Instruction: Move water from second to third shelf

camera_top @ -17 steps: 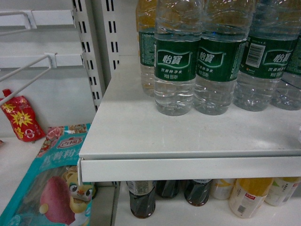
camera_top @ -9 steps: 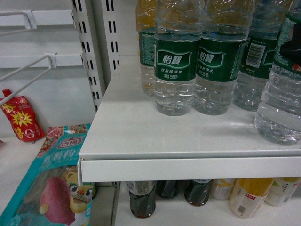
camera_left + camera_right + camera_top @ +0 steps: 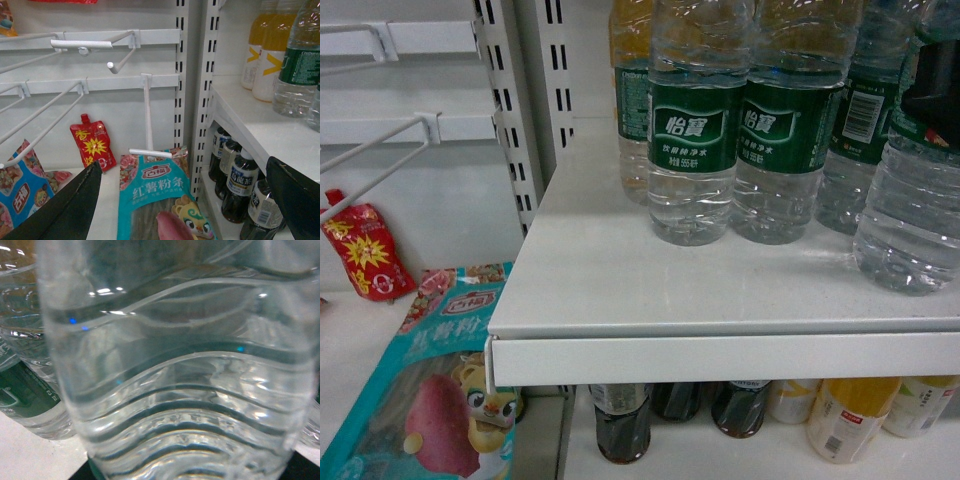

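Since half a second ago the water bottle (image 3: 910, 215) at the right edge of the head view has shifted inward and slightly back on the white shelf (image 3: 620, 280); a second ago it was not there at all. Now it stands near the shelf's front lip, just in front of the row of green-labelled bottles (image 3: 740, 130), and its base looks to be on or barely above the board; cannot tell which. Long axis close to vertical, cap end up and out of view.

Right gripper (image 3: 935, 90): only a dark mass against the bottle's label band. Right wrist view is filled by the ribbed clear wall at very close range, dark edges at the lower corners; jaws appear clamped on it.

Open room: wide bare board left of the bottle to the shelf's left edge and upright.

Left gripper (image 3: 185, 200): jaws spread wide, nothing between them, low beside the hook rack, over a teal snack bag (image 3: 160, 195). Dark bottles (image 3: 240, 185) sit on the shelf below.
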Motion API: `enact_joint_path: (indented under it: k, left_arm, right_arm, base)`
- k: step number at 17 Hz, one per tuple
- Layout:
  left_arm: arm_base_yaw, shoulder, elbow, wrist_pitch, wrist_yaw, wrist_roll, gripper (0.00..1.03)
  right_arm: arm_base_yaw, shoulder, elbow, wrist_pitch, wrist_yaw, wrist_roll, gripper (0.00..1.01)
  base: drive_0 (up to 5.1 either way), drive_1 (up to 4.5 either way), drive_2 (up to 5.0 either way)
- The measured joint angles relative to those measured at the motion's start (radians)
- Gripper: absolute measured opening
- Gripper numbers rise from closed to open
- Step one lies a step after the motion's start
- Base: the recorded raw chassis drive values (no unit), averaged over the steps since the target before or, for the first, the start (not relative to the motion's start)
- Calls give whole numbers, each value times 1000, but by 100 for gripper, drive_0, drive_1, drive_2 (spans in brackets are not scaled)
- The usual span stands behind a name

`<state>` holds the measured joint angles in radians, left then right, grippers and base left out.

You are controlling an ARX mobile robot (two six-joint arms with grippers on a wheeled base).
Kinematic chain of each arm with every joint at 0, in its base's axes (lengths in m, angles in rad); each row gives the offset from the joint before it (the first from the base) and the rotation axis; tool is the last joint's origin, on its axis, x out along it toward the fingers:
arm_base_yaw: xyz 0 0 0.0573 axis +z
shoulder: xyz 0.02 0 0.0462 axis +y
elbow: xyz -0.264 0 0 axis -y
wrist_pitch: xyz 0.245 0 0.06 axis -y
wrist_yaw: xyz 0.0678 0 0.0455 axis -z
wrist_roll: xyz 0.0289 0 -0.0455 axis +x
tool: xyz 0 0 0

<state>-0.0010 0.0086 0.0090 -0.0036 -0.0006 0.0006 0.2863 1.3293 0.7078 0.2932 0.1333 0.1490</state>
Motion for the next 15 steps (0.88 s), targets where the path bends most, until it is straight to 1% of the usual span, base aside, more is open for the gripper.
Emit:
enact_joint_path:
  k: [2, 5, 6, 7, 10, 15]
  left_arm:
    - [0, 0, 0, 0, 0, 0, 98]
    - [0, 0, 0, 0, 0, 0, 98]
    - [0, 0, 0, 0, 0, 0, 98]
    - [0, 0, 0, 0, 0, 0, 98]
    - [0, 0, 0, 0, 0, 0, 98]
    - [0, 0, 0, 0, 0, 0, 98]
  right_arm:
    - [-8, 0, 0, 12, -3, 0, 68]
    - [-19, -24, 4, 24, -5, 0, 90]
    - [-21, -29, 5, 23, -8, 1, 100]
    - [-25, -29, 5, 20, -14, 1, 98]
    - [-24, -38, 5, -5, -23, 5, 98]
    - [-18, -131, -18, -27, -26, 12, 98]
  base:
    - [0, 0, 0]
    - [0, 0, 0]
    - [0, 0, 0]
    - [0, 0, 0]
    - [0, 0, 0]
    - [0, 0, 0]
